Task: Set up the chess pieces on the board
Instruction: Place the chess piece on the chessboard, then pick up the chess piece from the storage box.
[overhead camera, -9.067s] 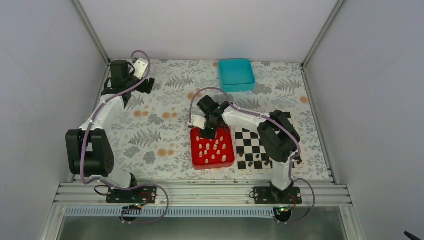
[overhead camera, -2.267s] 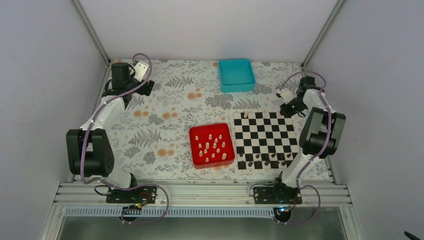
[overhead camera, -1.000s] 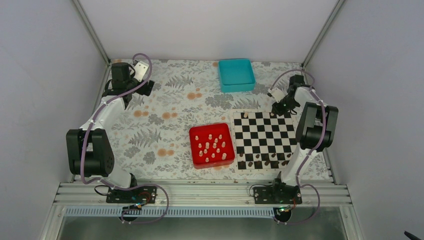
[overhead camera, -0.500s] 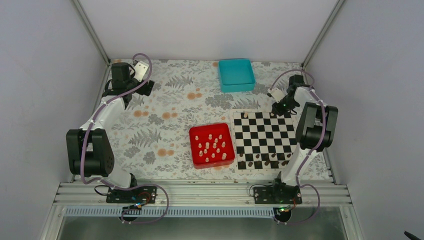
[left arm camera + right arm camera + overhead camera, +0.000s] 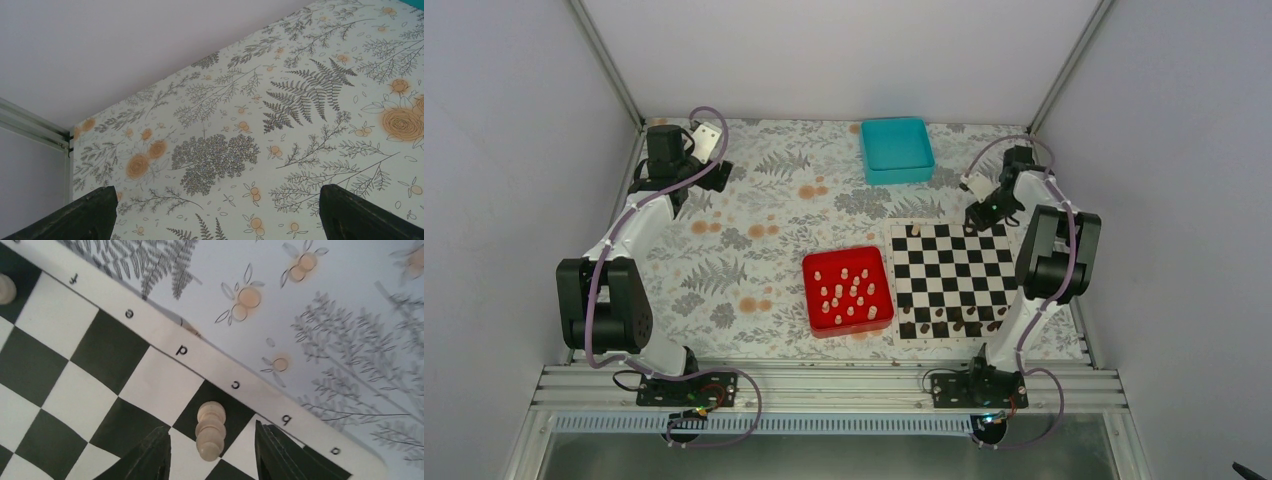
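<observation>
Letters f to a run along the board. Right jaws stand spread, flanking a pale chess piece at c; left jaws gape wide.

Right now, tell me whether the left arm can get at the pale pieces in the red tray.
Probably yes: the left arm, jaws open, has only tablecloth between it and the red tray; pale pieces lie uncovered.

Setting: a robotics laboratory test cell. Plain pale grey wall panels, held in slim aluminium corner posts, enclose the work area. A white-and-black jointed left arm and a matching right arm are bolted to a ribbed aluminium rail. A floral-printed table sheet covers the surface. Lilac cables run exposed.
</observation>
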`<move>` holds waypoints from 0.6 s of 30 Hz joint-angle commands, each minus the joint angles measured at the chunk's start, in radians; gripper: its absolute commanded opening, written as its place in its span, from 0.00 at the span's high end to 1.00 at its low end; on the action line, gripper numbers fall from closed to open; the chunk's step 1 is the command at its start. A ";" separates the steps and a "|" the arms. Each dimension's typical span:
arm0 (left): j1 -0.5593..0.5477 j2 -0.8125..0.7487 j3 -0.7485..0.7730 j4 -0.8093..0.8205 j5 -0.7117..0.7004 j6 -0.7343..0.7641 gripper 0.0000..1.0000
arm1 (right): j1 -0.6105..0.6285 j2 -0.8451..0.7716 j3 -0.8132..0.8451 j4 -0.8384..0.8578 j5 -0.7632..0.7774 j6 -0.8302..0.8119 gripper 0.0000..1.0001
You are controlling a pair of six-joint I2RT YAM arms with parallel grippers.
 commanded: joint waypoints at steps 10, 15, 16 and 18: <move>-0.002 0.002 0.000 0.011 0.006 0.012 0.00 | 0.329 -0.122 0.162 -0.150 0.008 0.027 0.52; -0.002 -0.003 -0.008 0.014 -0.002 0.015 0.00 | 0.535 -0.096 0.185 -0.190 0.024 0.056 0.53; -0.002 -0.004 -0.009 0.014 -0.001 0.015 0.00 | 0.569 -0.090 0.189 -0.197 0.018 0.060 0.54; -0.002 -0.004 -0.008 0.015 -0.003 0.015 0.00 | 0.634 -0.078 0.191 -0.212 0.008 0.067 0.54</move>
